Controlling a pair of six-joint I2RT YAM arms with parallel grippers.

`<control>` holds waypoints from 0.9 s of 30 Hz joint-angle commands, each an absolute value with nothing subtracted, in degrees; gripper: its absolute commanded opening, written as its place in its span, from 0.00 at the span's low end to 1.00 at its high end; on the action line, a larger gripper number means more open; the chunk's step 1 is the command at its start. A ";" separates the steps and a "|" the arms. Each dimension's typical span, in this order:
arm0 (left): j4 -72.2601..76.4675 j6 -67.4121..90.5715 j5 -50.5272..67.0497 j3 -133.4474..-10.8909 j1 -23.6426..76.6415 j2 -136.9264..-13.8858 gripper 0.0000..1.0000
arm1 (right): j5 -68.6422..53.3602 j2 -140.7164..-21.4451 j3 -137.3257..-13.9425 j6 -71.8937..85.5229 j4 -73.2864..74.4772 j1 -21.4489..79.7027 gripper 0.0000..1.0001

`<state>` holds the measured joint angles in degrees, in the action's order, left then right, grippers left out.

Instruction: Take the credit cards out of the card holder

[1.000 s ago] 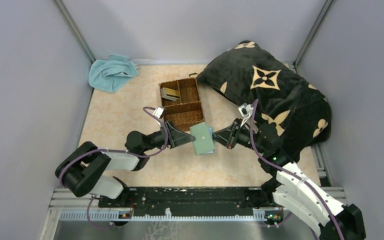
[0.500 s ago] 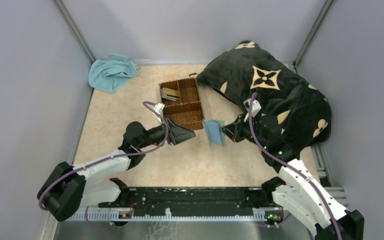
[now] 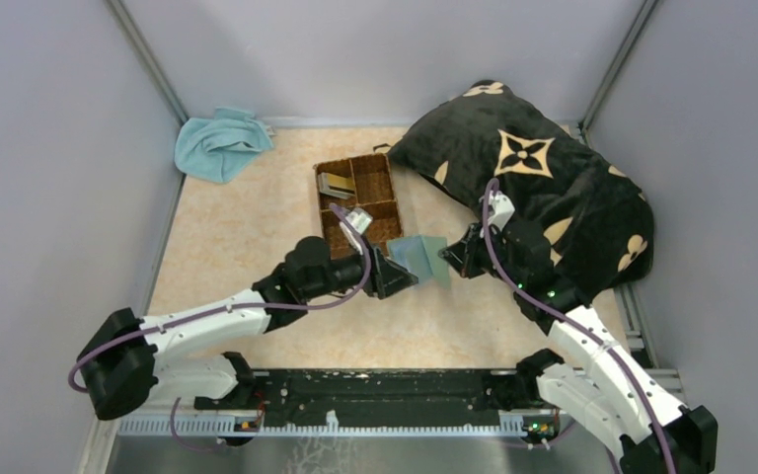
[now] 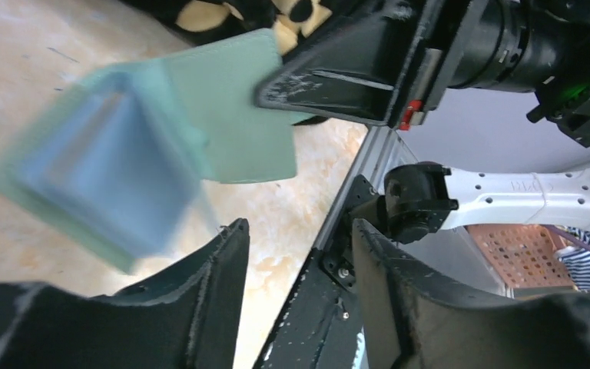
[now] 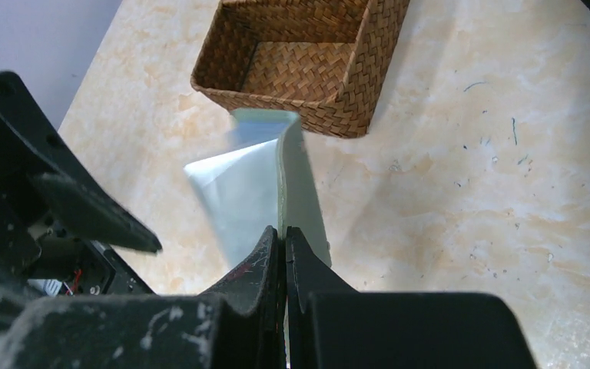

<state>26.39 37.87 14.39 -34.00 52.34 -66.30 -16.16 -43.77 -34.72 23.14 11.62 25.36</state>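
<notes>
The grey-green card holder hangs open in the air in front of the basket, held by one edge. My right gripper is shut on that edge; in the right wrist view the gripper pinches one flap of the card holder. My left gripper is open and empty just left of and below it. In the left wrist view the gripper gapes under the blurred pale blue pockets of the card holder. I cannot tell if a card is in them. Grey and tan credit cards lie in the basket.
The brown wicker basket stands just behind the card holder and also shows in the right wrist view. A black patterned pillow fills the back right. A light-blue towel lies at the back left.
My left arm has stretched to the right, bringing its open gripper under the card holder. My right gripper has lowered the card holder a little and it now hangs open.
</notes>
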 commanded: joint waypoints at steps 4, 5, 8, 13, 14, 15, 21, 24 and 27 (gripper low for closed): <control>26.07 35.55 9.64 -39.14 58.09 -72.55 0.63 | -18.47 -43.34 -35.44 25.97 5.47 24.99 0.00; 26.41 35.33 8.29 -38.47 58.12 -72.56 0.63 | -18.89 -43.41 -35.75 26.01 5.56 24.96 0.00; 25.75 34.52 4.87 -36.70 58.01 -70.49 0.65 | -20.62 -43.25 -36.01 26.29 5.50 24.64 0.00; 19.07 32.13 -0.13 -35.48 56.43 -65.12 0.73 | -31.69 -46.32 -33.10 32.96 -0.57 19.08 0.00; 17.63 32.10 -0.59 -35.32 55.87 -63.99 0.73 | -34.96 -47.62 -32.08 35.30 -2.98 17.59 0.00; 16.60 32.04 -1.03 -34.95 55.45 -62.40 0.74 | -36.80 -48.95 -31.12 36.98 -4.46 16.45 0.00; 14.34 32.03 -1.93 -32.33 54.13 -57.66 0.76 | -34.36 -58.76 -30.34 32.73 4.47 15.82 0.00; 14.62 32.41 -1.56 -31.70 54.01 -57.76 0.76 | -32.86 -63.44 -28.68 31.07 5.93 15.82 0.00; 15.64 32.75 -0.99 -31.22 53.88 -58.77 0.76 | -27.79 -65.31 -26.98 30.34 6.47 15.82 0.00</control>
<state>15.73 33.15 -0.91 -32.14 54.22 -58.15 -31.83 -63.72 -28.40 32.42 5.87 15.94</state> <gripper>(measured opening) 0.762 0.019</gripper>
